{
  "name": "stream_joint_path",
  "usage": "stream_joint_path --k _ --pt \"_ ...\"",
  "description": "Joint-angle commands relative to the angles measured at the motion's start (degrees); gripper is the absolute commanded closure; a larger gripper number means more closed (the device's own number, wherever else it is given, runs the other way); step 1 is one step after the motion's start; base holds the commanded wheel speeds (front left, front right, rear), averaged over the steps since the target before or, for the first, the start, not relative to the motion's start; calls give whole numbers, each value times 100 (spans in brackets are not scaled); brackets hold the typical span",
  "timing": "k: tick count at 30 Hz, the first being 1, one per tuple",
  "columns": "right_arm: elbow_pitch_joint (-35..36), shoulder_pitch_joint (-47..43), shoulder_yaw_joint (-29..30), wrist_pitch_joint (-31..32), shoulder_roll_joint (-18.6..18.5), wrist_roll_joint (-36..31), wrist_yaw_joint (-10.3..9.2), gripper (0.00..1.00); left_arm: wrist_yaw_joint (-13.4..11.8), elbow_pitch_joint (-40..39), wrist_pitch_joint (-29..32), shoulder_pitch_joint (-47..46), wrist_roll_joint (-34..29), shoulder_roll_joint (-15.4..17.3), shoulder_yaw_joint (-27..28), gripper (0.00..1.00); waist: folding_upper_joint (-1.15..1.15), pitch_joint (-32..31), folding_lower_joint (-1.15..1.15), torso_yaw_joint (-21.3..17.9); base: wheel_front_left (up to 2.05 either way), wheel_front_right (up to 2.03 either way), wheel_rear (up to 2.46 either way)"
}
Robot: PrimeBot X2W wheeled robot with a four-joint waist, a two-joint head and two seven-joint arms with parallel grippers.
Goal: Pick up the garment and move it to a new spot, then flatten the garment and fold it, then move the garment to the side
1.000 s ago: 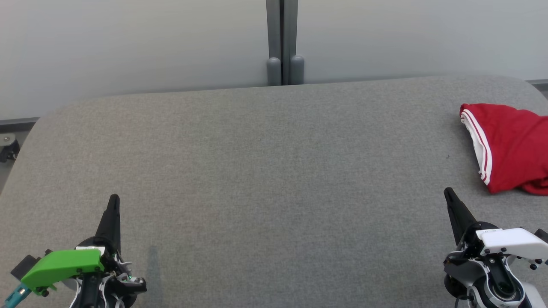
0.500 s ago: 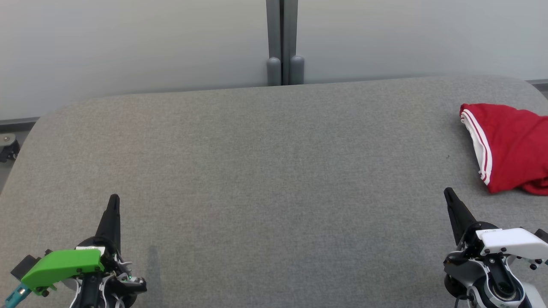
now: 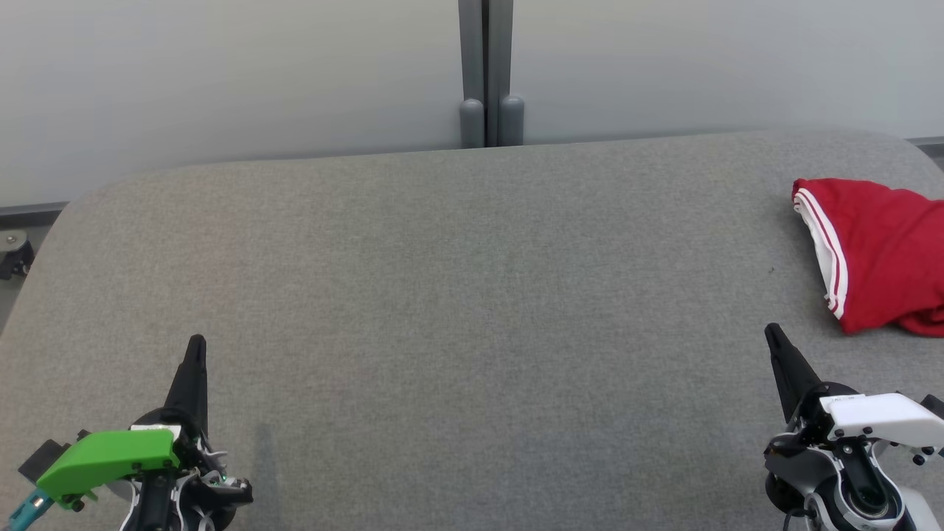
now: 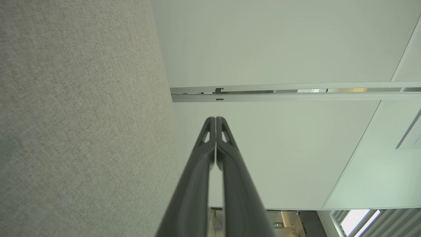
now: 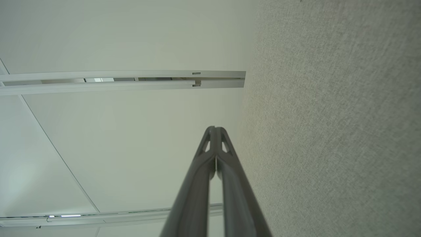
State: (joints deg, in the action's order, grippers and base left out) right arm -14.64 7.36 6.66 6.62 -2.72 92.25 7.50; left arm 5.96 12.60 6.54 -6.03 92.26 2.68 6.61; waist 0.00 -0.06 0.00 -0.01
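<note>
The garment [image 3: 877, 254], red with white stripes along one edge, lies bunched on the grey table [image 3: 472, 295] in the head view and runs off that view's right border. The wrist views make plain what the head view leaves vague: each pair of dark fingers [image 4: 197, 184] is pressed together tip to tip, with the table's grey surface on one side and a pale wall panel [image 4: 279, 42] beyond. The left gripper [image 3: 196, 343] is fully closed and holds nothing. The right gripper [image 3: 771, 330] is likewise closed and empty. The garment sits ahead of the right gripper and out to its right, near but apart from it, and well apart from the left gripper, across the table
</note>
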Motion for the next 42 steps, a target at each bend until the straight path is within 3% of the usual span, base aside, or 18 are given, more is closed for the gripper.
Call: stream_joint_path --k 1,42 --pt "20 -75 10 21 -30 11 -2 100 -15 -18 24 -70 16 38 14 100 0 0 0 0 0 0 0" --pt "20 -75 10 21 -31 11 -2 100 -15 -18 22 -70 17 38 13 100 0 0 0 0 0 0 0"
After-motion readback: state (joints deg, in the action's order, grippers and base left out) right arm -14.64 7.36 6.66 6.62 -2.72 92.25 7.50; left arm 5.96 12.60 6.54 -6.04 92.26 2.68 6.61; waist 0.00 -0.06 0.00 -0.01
